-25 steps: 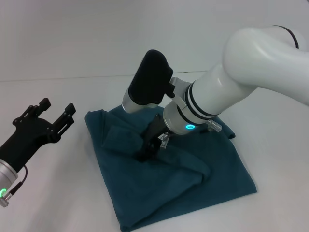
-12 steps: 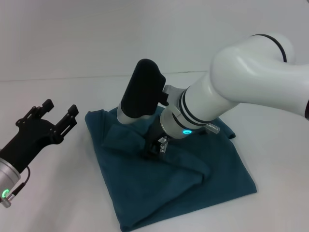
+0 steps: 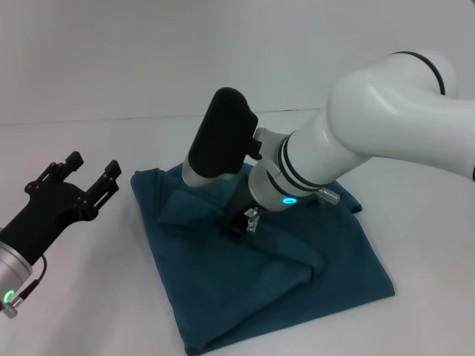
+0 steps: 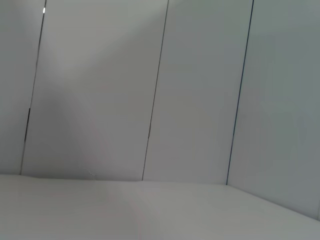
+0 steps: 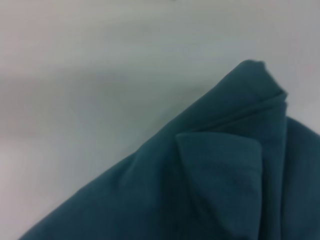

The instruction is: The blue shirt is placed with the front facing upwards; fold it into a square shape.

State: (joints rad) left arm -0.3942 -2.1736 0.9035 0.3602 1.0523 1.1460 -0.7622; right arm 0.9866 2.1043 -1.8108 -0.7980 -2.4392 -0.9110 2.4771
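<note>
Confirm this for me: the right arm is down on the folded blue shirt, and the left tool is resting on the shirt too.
Not quite. The right tool is indeed down on the folded blue shirt, but the left tool is not on it: the head view shows it off to the shirt's left side, over the bare white table, fingers spread and holding nothing.

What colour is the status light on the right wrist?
Cyan-blue, on the right arm's wrist ring; head view shows it best.

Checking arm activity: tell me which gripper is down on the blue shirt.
The right gripper, pressed into the blue shirt near its middle; the left gripper hovers open beside it, off the cloth.
</note>
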